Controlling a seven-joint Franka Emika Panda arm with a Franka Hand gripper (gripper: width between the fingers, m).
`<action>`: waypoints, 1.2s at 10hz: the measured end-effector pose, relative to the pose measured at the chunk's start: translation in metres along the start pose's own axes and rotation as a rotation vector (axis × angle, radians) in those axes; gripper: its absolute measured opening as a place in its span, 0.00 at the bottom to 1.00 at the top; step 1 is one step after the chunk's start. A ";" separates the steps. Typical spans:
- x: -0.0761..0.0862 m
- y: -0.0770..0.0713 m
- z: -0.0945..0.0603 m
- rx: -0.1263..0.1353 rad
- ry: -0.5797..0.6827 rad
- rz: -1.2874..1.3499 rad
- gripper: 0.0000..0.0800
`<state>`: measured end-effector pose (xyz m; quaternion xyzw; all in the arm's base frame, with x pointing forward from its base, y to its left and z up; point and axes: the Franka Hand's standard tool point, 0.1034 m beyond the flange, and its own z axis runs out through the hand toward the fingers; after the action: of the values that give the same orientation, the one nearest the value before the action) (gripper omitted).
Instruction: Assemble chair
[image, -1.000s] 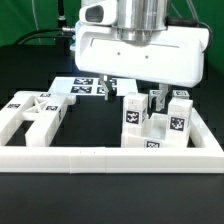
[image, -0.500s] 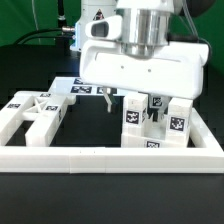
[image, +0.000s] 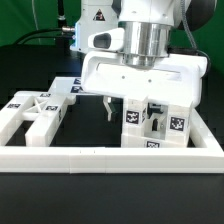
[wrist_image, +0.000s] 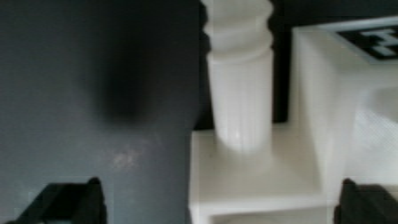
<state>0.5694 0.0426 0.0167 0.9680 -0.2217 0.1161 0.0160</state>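
Plainly, the gripper (image: 130, 108) hangs with its jaws spread wide and empty, low over the cluster of chair parts (image: 152, 128) on the exterior view's right, inside the border rail (image: 110, 156).

In the wrist view the two dark fingertips (wrist_image: 71, 203) stand well apart. Centred in the gap between them lies a slim white rod (wrist_image: 240, 75) with a turned, ridged end, its near end joined to a square white block (wrist_image: 258, 175). The rod's long axis runs straight away from the gripper (wrist_image: 222, 205), crossing the line on which the jaws would close. So the piece sits below and between the jaws, and I judge that a straight descent and a squeeze would catch it across its narrow width. A tagged post (wrist_image: 356, 60) stands just beside the rod on one side, and bare dark table (wrist_image: 89, 90) lies on the other.

Apart from the cluster, a cross-braced frame (image: 35, 112) lies on the exterior view's left, and the marker board (image: 88, 88) lies behind.

No brand or readable writing shows. The only markings on the parts and board are black-and-white square tags, which carry patterns and no letters.
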 end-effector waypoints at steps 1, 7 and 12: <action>0.000 0.000 0.000 0.000 0.000 0.000 0.66; 0.004 0.006 0.001 -0.007 0.004 -0.005 0.04; 0.024 0.025 -0.037 -0.002 -0.090 -0.089 0.04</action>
<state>0.5714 0.0132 0.0577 0.9812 -0.1790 0.0715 0.0121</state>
